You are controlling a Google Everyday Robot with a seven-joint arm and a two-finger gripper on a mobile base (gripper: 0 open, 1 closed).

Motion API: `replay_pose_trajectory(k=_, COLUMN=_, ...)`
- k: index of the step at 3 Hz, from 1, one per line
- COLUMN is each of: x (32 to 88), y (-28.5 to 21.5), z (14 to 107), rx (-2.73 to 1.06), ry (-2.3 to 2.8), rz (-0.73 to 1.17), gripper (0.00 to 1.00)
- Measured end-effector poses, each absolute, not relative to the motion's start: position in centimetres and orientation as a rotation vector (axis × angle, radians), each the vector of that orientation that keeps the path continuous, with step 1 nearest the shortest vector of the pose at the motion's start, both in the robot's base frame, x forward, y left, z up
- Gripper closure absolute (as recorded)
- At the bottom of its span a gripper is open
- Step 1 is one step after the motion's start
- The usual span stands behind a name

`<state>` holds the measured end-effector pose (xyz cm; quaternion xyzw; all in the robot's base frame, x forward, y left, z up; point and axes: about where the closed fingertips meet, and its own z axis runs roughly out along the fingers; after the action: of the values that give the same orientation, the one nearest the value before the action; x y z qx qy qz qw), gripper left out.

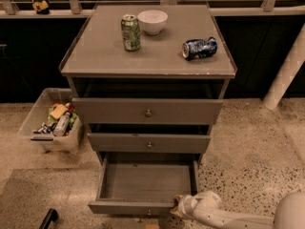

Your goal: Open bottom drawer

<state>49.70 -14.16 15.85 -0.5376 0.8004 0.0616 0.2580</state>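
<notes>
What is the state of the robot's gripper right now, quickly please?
Gripper: state cannot be told; it is at the right end of the front panel of the pulled-out grey-brown wooden bottom drawer.

- One camera view is looking steeply down from above and in front of the cabinet (147,56), facing its drawer fronts.
- It is sitting at middling range, taking in the cabinet top, three fronts, floor and a bin (47,128) at left.
- The gripper (180,206) is showing at the lower edge, beside the front right corner of the bottom drawer (143,180).
</notes>
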Motion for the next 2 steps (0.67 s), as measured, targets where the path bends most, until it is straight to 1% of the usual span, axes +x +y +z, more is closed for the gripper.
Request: replay_pose_trajectory(k=2, x=48.66, y=-14.4, z=15.91, rx=-1.451, ry=2.178, rz=0.167, gripper=1.0)
